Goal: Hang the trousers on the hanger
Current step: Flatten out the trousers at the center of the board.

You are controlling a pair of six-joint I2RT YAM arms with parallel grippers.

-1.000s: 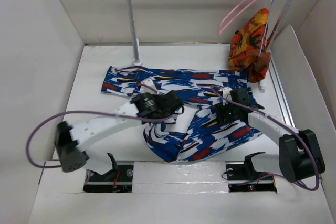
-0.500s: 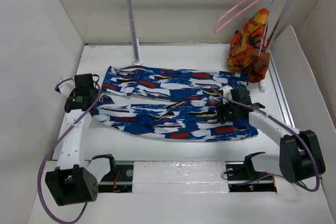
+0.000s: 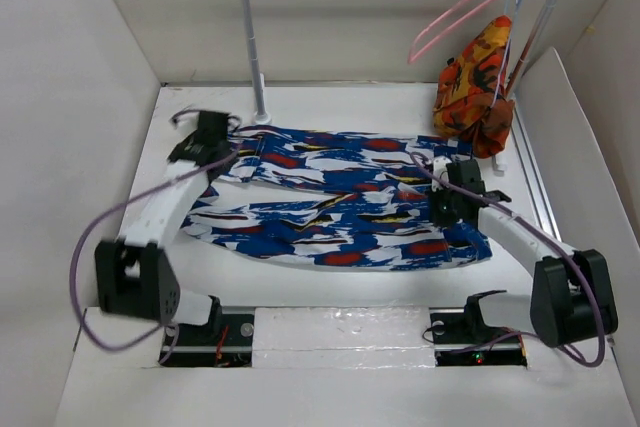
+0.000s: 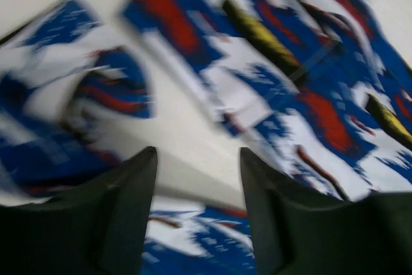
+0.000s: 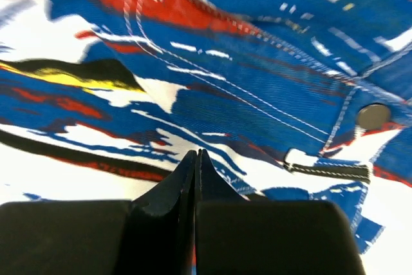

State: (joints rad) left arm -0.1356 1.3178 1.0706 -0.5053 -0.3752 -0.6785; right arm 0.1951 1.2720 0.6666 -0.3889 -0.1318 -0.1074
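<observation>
Trousers flat on table, long axis running between my jaws: left gripper wide and empty over the hem end, right gripper closed tight over the waist; hanger on rail, far beyond the right jaws, nearer that arm.

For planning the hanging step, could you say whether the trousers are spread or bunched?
Spread: the trousers lie flat on the table, both legs stretched out.

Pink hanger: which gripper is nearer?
Right. Right gripper is on the trousers' waist, on the hanger's side; left gripper is across the table by the cuffs.
</observation>
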